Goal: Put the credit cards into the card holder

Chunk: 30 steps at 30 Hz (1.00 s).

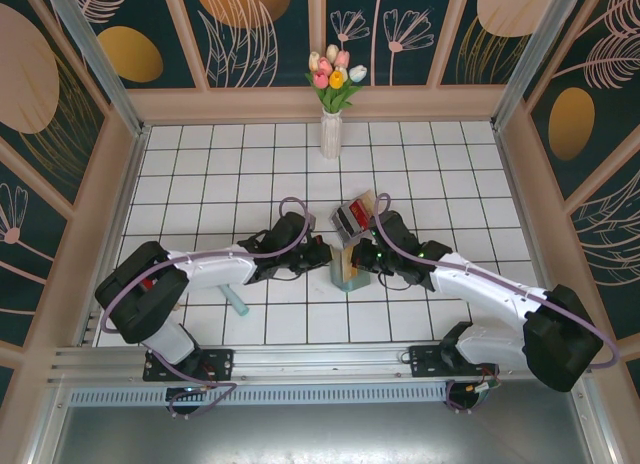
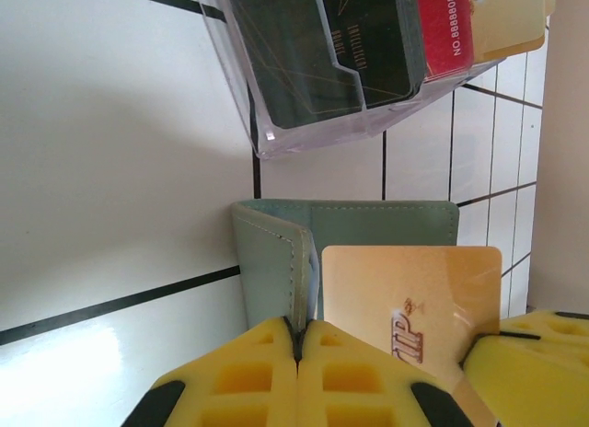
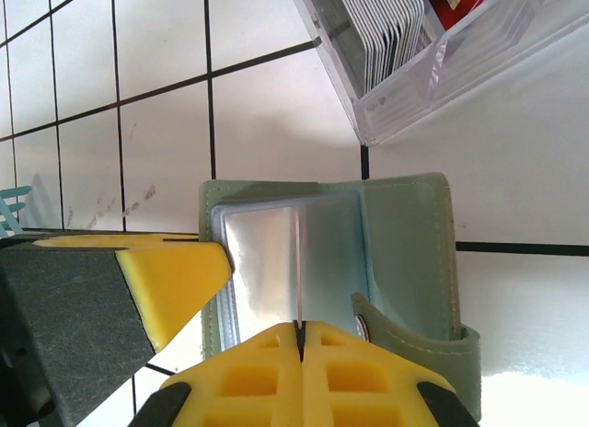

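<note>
White tiled table (image 1: 200,164), dark floral wall panels (image 1: 260,24), tulip vase (image 1: 331,134) at back

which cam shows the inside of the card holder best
right wrist: the card holder faces it open, clear sleeves plain. left wrist shows its green cover behind a tan card; top external shows it tiny.

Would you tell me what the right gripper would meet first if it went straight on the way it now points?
Likely the card holder: the right gripper, shut on a tan card, points into its open inside. The clear box lies farther on; depth is hard to judge.
</note>
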Available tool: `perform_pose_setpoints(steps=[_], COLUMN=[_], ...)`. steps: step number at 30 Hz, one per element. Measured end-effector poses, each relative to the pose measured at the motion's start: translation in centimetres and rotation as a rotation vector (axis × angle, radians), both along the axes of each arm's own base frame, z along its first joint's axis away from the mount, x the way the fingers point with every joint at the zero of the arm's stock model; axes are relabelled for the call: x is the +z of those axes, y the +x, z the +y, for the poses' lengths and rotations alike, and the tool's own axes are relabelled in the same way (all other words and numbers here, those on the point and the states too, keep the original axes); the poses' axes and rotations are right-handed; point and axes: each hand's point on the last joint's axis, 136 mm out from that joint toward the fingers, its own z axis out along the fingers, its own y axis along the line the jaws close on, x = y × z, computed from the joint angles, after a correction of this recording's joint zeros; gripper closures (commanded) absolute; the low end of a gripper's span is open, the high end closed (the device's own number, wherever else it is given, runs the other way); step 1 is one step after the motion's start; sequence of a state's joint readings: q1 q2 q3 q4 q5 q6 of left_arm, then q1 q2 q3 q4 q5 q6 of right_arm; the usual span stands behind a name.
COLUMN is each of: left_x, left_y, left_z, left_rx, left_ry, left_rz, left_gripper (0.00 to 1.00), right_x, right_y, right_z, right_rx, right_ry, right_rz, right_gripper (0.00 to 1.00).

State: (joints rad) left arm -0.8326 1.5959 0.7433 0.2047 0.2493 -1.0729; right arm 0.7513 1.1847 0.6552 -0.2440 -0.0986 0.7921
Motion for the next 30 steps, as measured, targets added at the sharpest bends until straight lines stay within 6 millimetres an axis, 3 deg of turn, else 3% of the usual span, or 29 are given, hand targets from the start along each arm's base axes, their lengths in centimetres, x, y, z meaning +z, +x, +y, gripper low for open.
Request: perform_pose_setpoints(steps=[2, 12, 18, 27, 30], left_x=[0.0, 0.6, 0.7, 0.6, 0.5], left_y=[-0.1, -0.4, -0.6, -0.6, -0.6], left_z=[0.1, -0.5, -0.7, -0.7, -0.5], left_rx=[-0.004, -0.031, -0.044, -0.048, -0.043], left_ry=[-0.001, -0.041, -0.054, -0.054, -0.043], left_rz=[-0.001, -0.005, -0.003, -0.010, -0.013], left_gripper=[0.94, 0.79, 0.76, 1.00, 1.00], right_x=[-0.1, -2.4, -2.6, -2.6, -2.3], right_y=[0.1, 0.0, -0.1, -0.1, 0.3], right_z=[-0.2, -1.1, -1.1, -1.3, -2.3], right_rx=[-0.008, -0.026, -0.023, -0.030, -0.065], right_ry=[-0.008, -0.074, -0.074, -0.084, -0.130], right_rz=[0.001, 0.053, 0.058, 0.058, 0.041], right_gripper=[1.00, 1.00, 1.00, 1.00, 1.00])
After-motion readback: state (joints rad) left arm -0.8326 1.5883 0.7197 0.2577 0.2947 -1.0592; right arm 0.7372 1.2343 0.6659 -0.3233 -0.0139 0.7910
